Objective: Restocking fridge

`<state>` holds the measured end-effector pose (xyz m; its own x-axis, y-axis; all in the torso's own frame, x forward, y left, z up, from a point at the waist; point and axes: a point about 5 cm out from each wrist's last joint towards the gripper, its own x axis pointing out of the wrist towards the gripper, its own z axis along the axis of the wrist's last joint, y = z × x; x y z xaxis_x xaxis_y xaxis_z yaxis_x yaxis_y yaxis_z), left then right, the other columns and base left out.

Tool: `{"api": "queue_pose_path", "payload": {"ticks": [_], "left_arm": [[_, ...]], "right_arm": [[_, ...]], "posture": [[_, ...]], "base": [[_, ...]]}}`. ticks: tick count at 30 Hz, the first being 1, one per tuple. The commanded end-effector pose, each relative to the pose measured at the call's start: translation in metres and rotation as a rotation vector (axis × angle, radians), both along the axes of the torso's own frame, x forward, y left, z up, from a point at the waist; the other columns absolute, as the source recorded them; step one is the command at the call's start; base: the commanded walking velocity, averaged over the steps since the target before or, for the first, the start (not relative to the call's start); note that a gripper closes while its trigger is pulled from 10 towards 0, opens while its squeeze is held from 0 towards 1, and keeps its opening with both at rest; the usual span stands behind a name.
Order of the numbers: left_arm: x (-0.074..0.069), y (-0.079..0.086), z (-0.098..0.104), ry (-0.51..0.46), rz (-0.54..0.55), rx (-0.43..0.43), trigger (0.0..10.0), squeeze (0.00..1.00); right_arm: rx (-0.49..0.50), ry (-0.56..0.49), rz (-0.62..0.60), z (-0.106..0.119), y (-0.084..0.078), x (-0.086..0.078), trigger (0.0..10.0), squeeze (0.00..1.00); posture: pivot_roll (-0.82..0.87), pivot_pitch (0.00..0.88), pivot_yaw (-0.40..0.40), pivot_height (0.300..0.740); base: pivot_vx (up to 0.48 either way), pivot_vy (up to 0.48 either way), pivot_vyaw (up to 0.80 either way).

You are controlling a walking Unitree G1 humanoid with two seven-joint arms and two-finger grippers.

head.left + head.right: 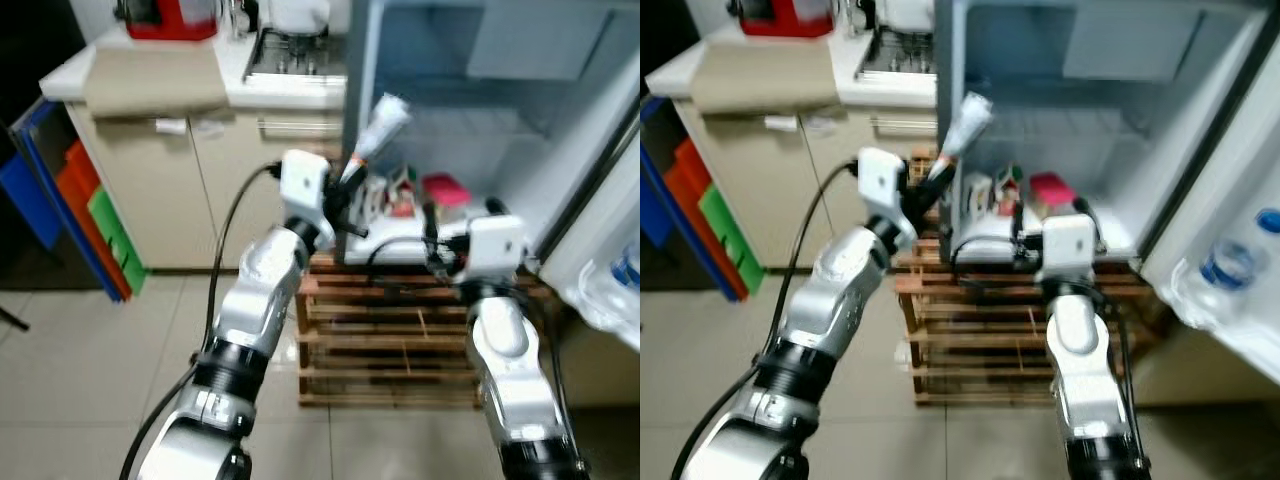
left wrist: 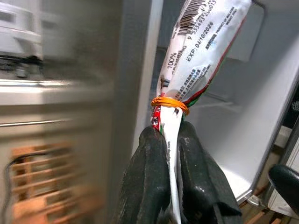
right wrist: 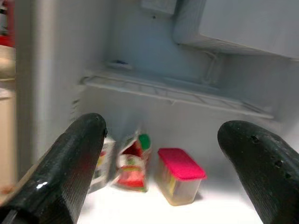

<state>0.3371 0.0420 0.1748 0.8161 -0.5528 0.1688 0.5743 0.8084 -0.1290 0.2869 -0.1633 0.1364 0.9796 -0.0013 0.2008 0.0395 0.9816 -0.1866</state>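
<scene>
My left gripper [image 1: 350, 172] is shut on the twisted neck of a white printed pouch [image 2: 201, 51] tied with an orange rubber band [image 2: 170, 103]. It holds the pouch [image 1: 381, 125] upright at the left edge of the open fridge [image 1: 470, 120]. My right gripper [image 3: 168, 149] is open, reaching into the fridge's bottom compartment. On the fridge floor stand a clear tub with a pink lid [image 3: 179, 176], a red and green carton [image 3: 131, 162] and a white carton [image 3: 102, 161].
A wire shelf [image 3: 177, 95] runs across the fridge above the food. The open fridge door [image 1: 615, 250] on the right holds a water bottle [image 1: 1225, 265]. A wooden pallet [image 1: 390, 345] lies under the fridge. Kitchen cabinets [image 1: 180, 180] and a stove [image 1: 295, 50] stand to the left.
</scene>
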Motion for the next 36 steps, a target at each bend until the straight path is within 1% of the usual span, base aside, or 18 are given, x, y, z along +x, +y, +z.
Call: {"api": "queue_pose_path", "payload": {"ticks": [1,4,6,11,13,15,19,28,30,33,36], "left_arm": [[-0.002,-0.019,0.009,-0.038,-0.068,0.018,10.0,0.00],[-0.003,-0.023,0.011,-0.072,-0.091,0.036,10.0,0.00],[-0.005,-0.026,0.012,-0.084,-0.101,0.052,10.0,0.00],[-0.005,-0.024,0.012,-0.068,-0.087,0.019,10.0,0.00],[-0.006,-0.024,0.012,-0.067,-0.089,0.004,10.0,0.00],[-0.009,-0.028,0.014,-0.087,-0.114,0.002,10.0,0.00],[-0.011,-0.030,0.013,-0.085,-0.128,0.006,10.0,0.00],[-0.012,-0.029,0.014,-0.069,-0.132,-0.013,10.0,0.00],[-0.013,-0.027,0.014,-0.056,-0.131,-0.031,10.0,0.00],[-0.011,-0.022,0.013,-0.037,-0.097,-0.005,10.0,0.00],[-0.006,-0.014,0.010,-0.008,-0.032,-0.006,10.0,0.00]], "right_arm": [[-0.013,-0.002,-0.032,0.000,-0.010,-0.001,10.0,0.63],[-0.012,-0.002,-0.032,0.000,-0.010,-0.001,10.0,0.62],[-0.013,-0.003,-0.032,0.000,-0.010,-0.001,10.0,0.62],[-0.016,-0.001,-0.034,-0.001,-0.011,-0.004,10.0,0.63],[-0.018,0.001,-0.034,-0.001,-0.011,-0.004,10.0,0.63],[-0.020,0.003,-0.032,-0.001,-0.012,-0.005,10.0,0.63],[-0.020,0.003,-0.031,-0.001,-0.012,-0.005,10.0,0.63],[-0.021,0.006,-0.026,-0.001,-0.011,-0.005,10.0,0.63],[-0.022,0.007,-0.024,-0.001,-0.011,-0.005,10.0,0.63],[-0.023,0.008,-0.021,-0.001,-0.010,-0.005,10.0,0.63],[-0.023,0.008,-0.020,0.000,-0.011,-0.004,10.0,0.63]], "posture": [[-0.17,0.000,0.036,0.740],[-0.18,0.000,0.037,0.740],[-0.18,0.000,0.038,0.740],[-0.18,0.000,0.038,0.740],[-0.19,0.000,0.035,0.740],[-0.19,0.000,0.033,0.740],[-0.19,0.000,0.033,0.740],[-0.19,0.000,0.034,0.740],[-0.19,0.000,0.033,0.740],[-0.19,0.000,0.031,0.740],[-0.18,0.000,0.027,0.740]], "base": [[0.480,0.000,0.00],[0.460,0.000,0.00],[0.000,0.000,0.00],[0.000,0.000,0.00],[0.000,-0.285,0.00],[0.000,-0.463,0.00],[0.000,-0.461,0.00],[0.000,-0.460,0.00],[0.000,-0.458,0.00],[0.000,0.000,0.00],[0.000,0.000,0.00]]}}
